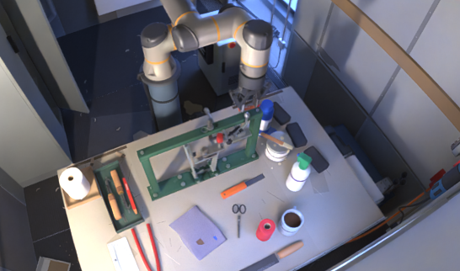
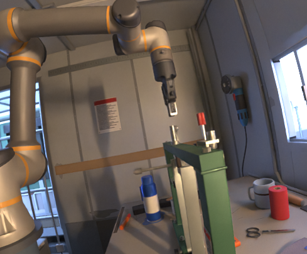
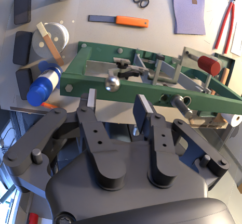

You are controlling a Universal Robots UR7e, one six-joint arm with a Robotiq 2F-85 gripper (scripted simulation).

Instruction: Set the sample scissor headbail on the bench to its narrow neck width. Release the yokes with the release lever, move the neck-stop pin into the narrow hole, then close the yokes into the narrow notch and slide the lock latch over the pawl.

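Observation:
The steel yokes [image 1: 201, 158] stand inside the green headbail frame [image 1: 199, 153], partly hidden behind its bars. The frame stands upright across the middle of the bench. A red-knobbed handle [image 3: 209, 65] [image 2: 201, 119] rises from the top bar. A steel ball-ended lever [image 3: 112, 83] [image 2: 173, 133] sticks up near the frame's end. A steel pin [image 3: 180, 104] sits in the top bar. My gripper [image 2: 172, 109] [image 3: 116, 102] hovers above the ball-ended lever at the frame's end, fingers pointing down. It is partly open and holds nothing.
Behind the frame stand the robot base and a grey cabinet [image 1: 218, 67]. A blue bottle [image 1: 266, 114], a white tub [image 1: 277, 146] and black blocks [image 1: 296, 134] crowd the frame's right end. An orange knife [image 1: 241, 186], scissors [image 1: 238, 214], a red spool [image 1: 265, 229] and a mug [image 1: 291, 221] lie in front.

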